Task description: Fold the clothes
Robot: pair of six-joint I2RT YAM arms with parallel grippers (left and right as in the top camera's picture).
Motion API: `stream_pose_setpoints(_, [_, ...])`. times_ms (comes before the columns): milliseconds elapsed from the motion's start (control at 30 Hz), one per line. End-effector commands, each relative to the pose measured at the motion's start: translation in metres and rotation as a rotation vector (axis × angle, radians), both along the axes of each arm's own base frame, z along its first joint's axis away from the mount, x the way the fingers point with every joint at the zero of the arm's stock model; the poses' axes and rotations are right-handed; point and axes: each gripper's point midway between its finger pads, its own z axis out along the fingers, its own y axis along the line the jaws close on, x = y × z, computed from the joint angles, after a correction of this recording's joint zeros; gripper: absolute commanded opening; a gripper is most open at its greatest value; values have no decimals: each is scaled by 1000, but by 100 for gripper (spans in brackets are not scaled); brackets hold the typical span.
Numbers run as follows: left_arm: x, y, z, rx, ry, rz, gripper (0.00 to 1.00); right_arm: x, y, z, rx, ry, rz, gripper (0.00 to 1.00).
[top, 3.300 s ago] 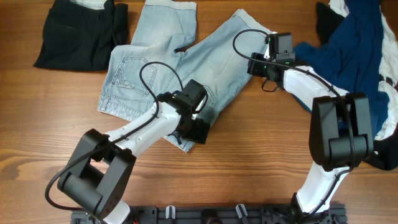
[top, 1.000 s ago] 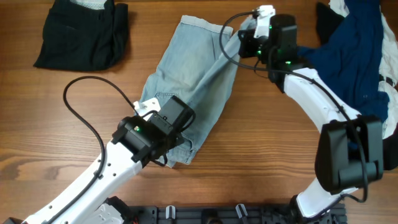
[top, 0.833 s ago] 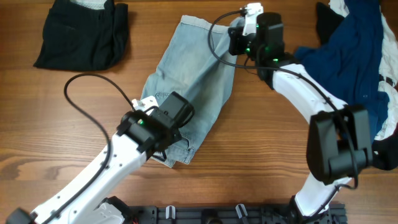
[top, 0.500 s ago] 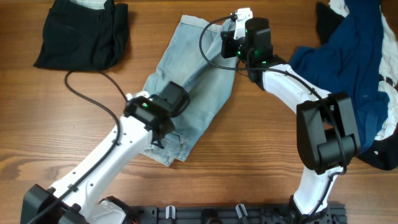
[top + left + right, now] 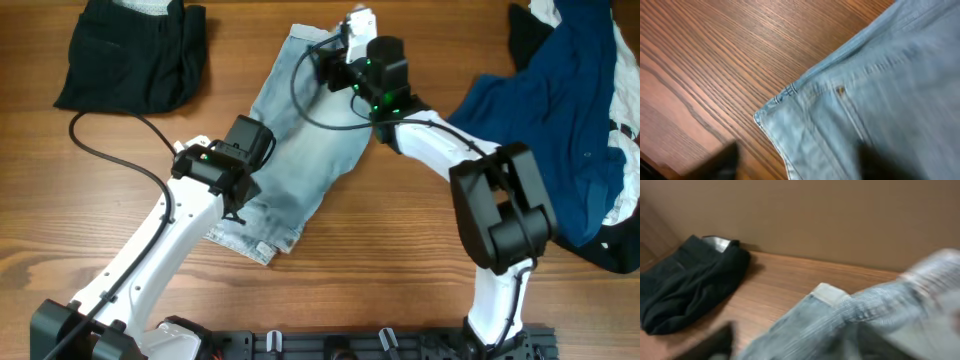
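Observation:
The pale denim shorts (image 5: 300, 150) lie folded lengthwise, slanting from the table's back middle down to the front left. My left gripper (image 5: 237, 187) hovers over their left edge. In the left wrist view (image 5: 797, 167) its fingers are spread apart above a stitched corner of the denim (image 5: 880, 90), holding nothing. My right gripper (image 5: 322, 62) is over the leg-hem end. In the blurred right wrist view (image 5: 795, 347) its fingers look spread, with the denim (image 5: 840, 315) lying between them.
A folded black garment (image 5: 130, 55) lies at the back left and also shows in the right wrist view (image 5: 685, 285). A navy-blue shirt (image 5: 560, 90) is heaped at the right with black (image 5: 525, 35) and white (image 5: 628, 180) pieces. A brown wall (image 5: 840, 215) stands behind the table.
The shorts, spread flat earlier, have been folded over to the left. Both grippers have moved left, the right across the leg hems and the left across the waistband end.

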Motion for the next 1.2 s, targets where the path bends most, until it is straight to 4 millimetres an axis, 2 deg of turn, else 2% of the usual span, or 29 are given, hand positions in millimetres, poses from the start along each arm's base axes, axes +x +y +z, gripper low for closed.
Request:
stream_pose_setpoints(0, [5, 20, 0, 43, -19, 52, 100, 8, -5, 12, -3, -28, -20, 100])
stream_pose_setpoints(100, [11, 36, 10, 32, -50, 100, 100, 10, -38, 39, -5, -17, -73, 100])
stream_pose_setpoints(167, [17, 41, 21, 22, -74, 73, 100, 9, -72, 66, -7, -12, -129, 100])
stream_pose_setpoints(267, [28, 23, 24, -49, -85, -71, 100, 4, -117, 86, -11, 15, -182, 100])
stream_pose_setpoints(333, [32, 7, 18, -118, -66, -147, 100, 2, -134, 80, -19, 57, -185, 100])
stream_pose_setpoints(433, [33, -6, 7, -176, -26, -195, 100, -1, -141, 60, -59, 106, -140, 100])
stream_pose_setpoints(567, [34, -22, -17, -240, 57, -243, 100, 2, -138, 11, -113, 187, -116, 100])
stream_pose_setpoints(633, [36, -22, -24, -233, 76, -257, 100, 2, -130, -47, -122, 297, -91, 100])
stream_pose_setpoints(700, [41, -23, -23, -231, 54, -259, 100, 1, -124, -70, -126, 332, -75, 100])
stream_pose_setpoints(867, [48, -16, -21, -186, 23, -249, 100, -2, -102, -105, -154, 354, -35, 100])
stream_pose_setpoints(967, [50, -8, -20, -145, 15, -235, 100, -5, -75, -120, -270, 293, 5, 100])
stream_pose_setpoints(1067, [52, -7, -19, -133, 7, -232, 100, -8, -62, -134, -370, 258, 8, 99])
stream_pose_setpoints(1100, [52, -7, -19, -133, 5, -232, 100, -11, -59, -141, -386, 268, 15, 98])
stream_pose_setpoints(1133, [54, -7, -18, -134, -2, -233, 100, -15, -62, -155, -416, 301, 0, 89])
stream_pose_setpoints(1167, [55, -7, -18, -135, -6, -233, 100, -17, -67, -163, -438, 325, -16, 85])
